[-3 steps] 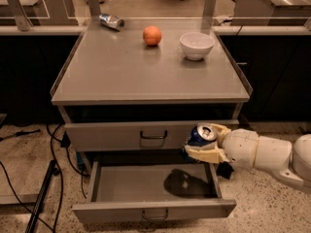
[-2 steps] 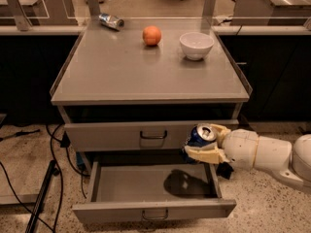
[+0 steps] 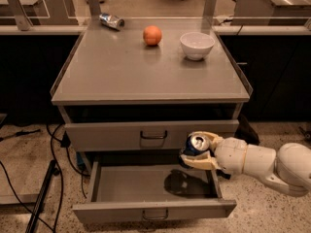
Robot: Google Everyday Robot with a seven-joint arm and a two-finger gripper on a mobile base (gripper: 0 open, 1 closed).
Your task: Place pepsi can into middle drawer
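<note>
My gripper [image 3: 196, 150] is clenched around the pepsi can [image 3: 198, 141], holding it above the right side of the open middle drawer [image 3: 121, 210], just below the closed drawer front [image 3: 112, 136] above it. I judge the carry is nearly done and the placing is not yet made. Next I must lower the can inside the drawer walls, then let go and lift clear without tipping it.

**Cream arm, rounded shells**

The arm [image 3: 262, 161] is cream-white, built of smooth, bulbous segments with dark seams between them. Its gripper [image 3: 195, 150], above the drawer's [image 3: 136, 184] right side, has two flat, tan-cream fingers [image 3: 199, 163].
</note>
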